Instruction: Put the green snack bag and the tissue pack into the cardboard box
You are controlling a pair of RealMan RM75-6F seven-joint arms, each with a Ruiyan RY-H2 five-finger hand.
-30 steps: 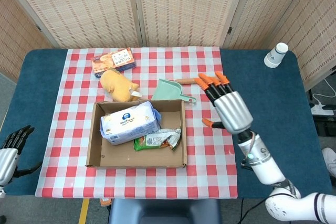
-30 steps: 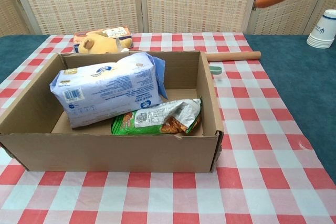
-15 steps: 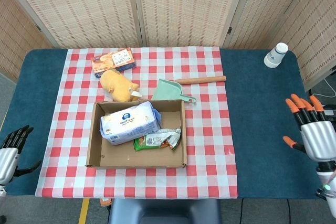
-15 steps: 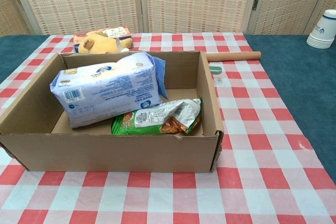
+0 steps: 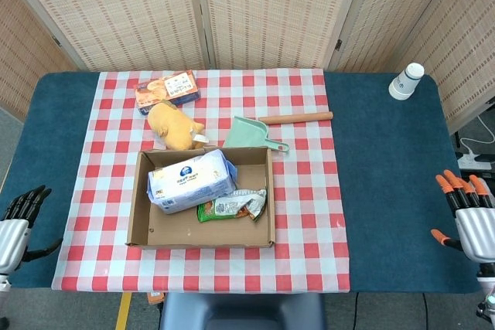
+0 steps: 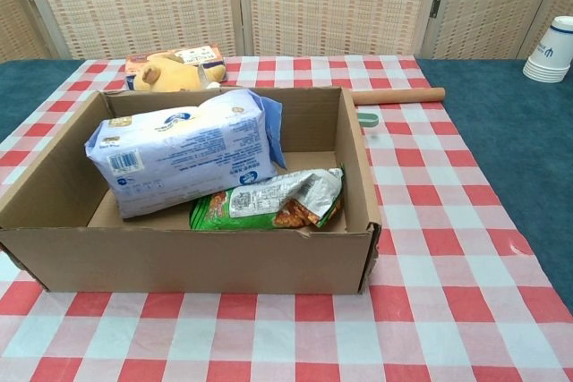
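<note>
The green snack bag (image 6: 269, 203) and the tissue pack (image 6: 183, 151) both lie inside the cardboard box (image 5: 263, 191), the pack leaning over the bag's left end. Behind the box sit a plush toy (image 5: 175, 126), a dustpan (image 5: 255, 134) and a snack carton (image 5: 167, 90). The right hand (image 5: 470, 214) and left hand (image 5: 15, 222) hang at the table's far edges, fingers spread, holding nothing.
</note>
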